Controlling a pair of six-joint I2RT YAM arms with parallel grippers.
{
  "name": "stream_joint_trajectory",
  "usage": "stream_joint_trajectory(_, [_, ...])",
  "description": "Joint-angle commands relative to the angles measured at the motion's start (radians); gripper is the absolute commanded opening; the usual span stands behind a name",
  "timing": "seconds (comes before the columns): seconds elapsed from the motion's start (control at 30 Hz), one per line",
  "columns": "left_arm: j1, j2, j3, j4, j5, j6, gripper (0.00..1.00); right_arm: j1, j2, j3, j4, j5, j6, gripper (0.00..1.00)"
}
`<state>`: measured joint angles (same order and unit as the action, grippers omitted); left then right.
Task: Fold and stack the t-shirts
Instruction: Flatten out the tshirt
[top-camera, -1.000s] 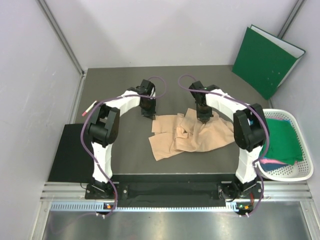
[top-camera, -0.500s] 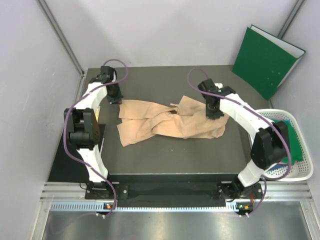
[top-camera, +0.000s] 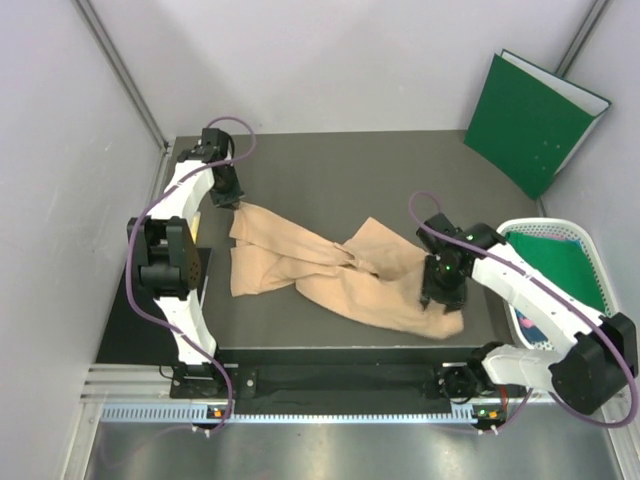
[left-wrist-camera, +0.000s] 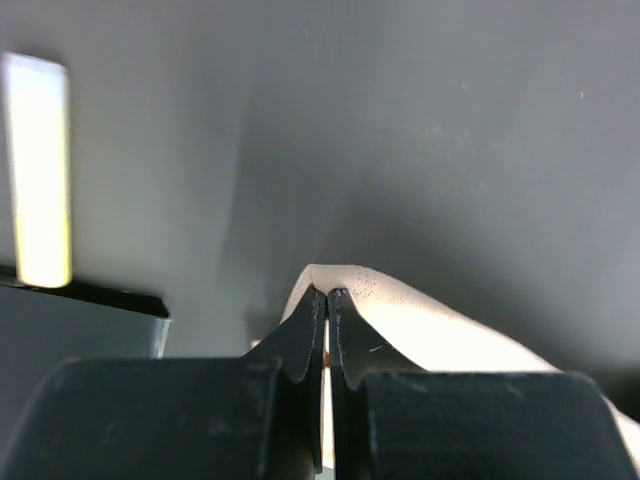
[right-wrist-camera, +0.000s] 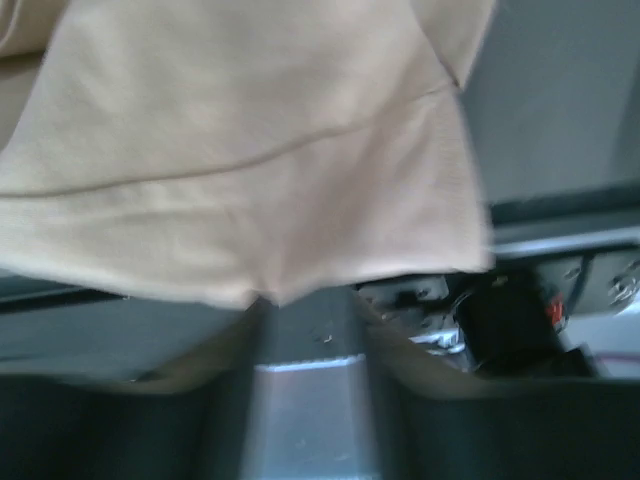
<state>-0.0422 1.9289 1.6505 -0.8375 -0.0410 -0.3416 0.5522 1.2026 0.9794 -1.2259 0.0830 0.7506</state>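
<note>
The peach t-shirt (top-camera: 345, 275) lies stretched in a long, rumpled diagonal across the dark table (top-camera: 400, 180), running from the upper left of the top view down toward the lower right, where its end reaches the table's near edge. The left gripper (top-camera: 225, 195) sits at the upper-left end of the cloth, near the table's far left corner. In the left wrist view its fingers (left-wrist-camera: 310, 345) are pressed tight together with a thin fold of the peach t-shirt (left-wrist-camera: 430, 335) pinched between them, the cloth trailing off to the lower right of that frame above the grey surface. The right gripper (top-camera: 440, 288) is at the lower-right end of the shirt, directly over the fabric and close to the table's front edge. In the right wrist view the peach t-shirt (right-wrist-camera: 250, 150) fills the upper two thirds of the frame, with its hem hanging over the table edge and the metal rail showing beneath it. The picture there is blurred, but this pincer is partly open, letting go of the shirt. At the right edge of the top view a white basket (top-camera: 550, 224) holds a dark green t-shirt (top-camera: 560, 275), and a stiff green folder (top-camera: 535, 120) leans against the wall in the upper right.
</note>
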Motion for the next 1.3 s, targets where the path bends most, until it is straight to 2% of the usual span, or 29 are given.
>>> stream_joint_trajectory(0.0, [0.016,-0.005,0.072,-0.025,-0.057,0.009,0.00,0.043,-0.060,0.123,-0.098,-0.029,0.020,0.93])
stream_joint_trajectory(0.03, [0.016,-0.007,0.071,-0.025,-0.053,0.007,0.00,0.046,-0.060,0.163,-0.098,0.004,0.012,0.99])
stream_joint_trajectory(0.13, [0.016,-0.018,0.063,-0.031,-0.037,0.009,0.19,0.046,-0.023,0.297,-0.020,0.079,-0.062,1.00])
stream_joint_trajectory(0.27, [0.016,-0.033,0.032,-0.031,-0.020,0.013,0.38,0.041,0.116,0.346,0.162,0.094,-0.197,1.00])
stream_joint_trajectory(0.3, [0.016,-0.031,0.022,-0.029,-0.017,0.016,0.47,0.043,0.156,0.367,0.236,0.096,-0.217,0.99])
stream_joint_trajectory(0.43, [0.016,-0.050,-0.007,-0.041,-0.022,0.024,0.52,0.041,0.426,0.465,0.334,0.073,-0.304,1.00])
stream_joint_trajectory(0.6, [0.016,-0.073,-0.053,-0.034,-0.013,0.026,0.52,0.040,0.642,0.602,0.404,0.147,-0.381,0.98])
stream_joint_trajectory(0.8, [0.016,-0.097,-0.093,-0.031,-0.011,0.030,0.52,0.012,0.755,0.700,0.420,0.196,-0.421,0.98])
stream_joint_trajectory(1.17, [0.016,-0.100,-0.138,-0.025,-0.010,0.038,0.54,-0.093,0.844,0.647,0.586,0.029,-0.459,0.97])
stream_joint_trajectory(1.2, [0.016,-0.102,-0.138,-0.025,-0.010,0.038,0.68,-0.097,0.868,0.659,0.586,0.027,-0.462,0.97])
stream_joint_trajectory(1.27, [0.016,-0.105,-0.139,-0.025,-0.013,0.039,0.78,-0.095,0.887,0.668,0.595,0.011,-0.470,0.97])
